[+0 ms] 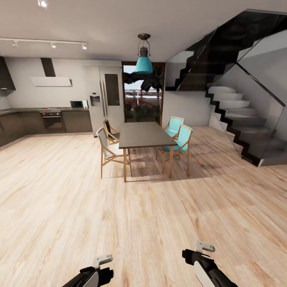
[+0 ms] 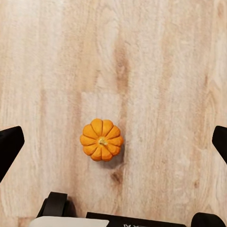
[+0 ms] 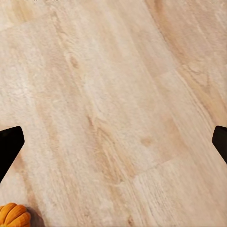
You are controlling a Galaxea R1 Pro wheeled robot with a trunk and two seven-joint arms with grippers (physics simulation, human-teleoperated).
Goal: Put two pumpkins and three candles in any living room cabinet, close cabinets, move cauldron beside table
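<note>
One small orange ribbed pumpkin (image 2: 101, 140) sits upright on the pale wood floor, seen in the left wrist view. My left gripper (image 2: 116, 142) hangs well above it, open, its dark fingertips (image 2: 10, 144) spread wide on either side and nothing between them. In the right wrist view the same kind of orange pumpkin (image 3: 14, 215) shows at the picture's corner, off to one side of my right gripper (image 3: 114, 144), which is open and empty over bare floorboards. Both grippers (image 1: 95, 273) (image 1: 199, 255) show low at the front of the head view. Candles, cabinet, cauldron and the low table are out of view.
A grey-topped dining table (image 1: 143, 135) with several chairs (image 1: 109, 153) stands ahead, under a teal pendant lamp (image 1: 144, 63). Dark kitchen cupboards (image 1: 24, 125) line the back left wall. A glass-sided staircase (image 1: 243, 119) rises at the right. Wide wood floor (image 1: 59, 207) lies between me and the table.
</note>
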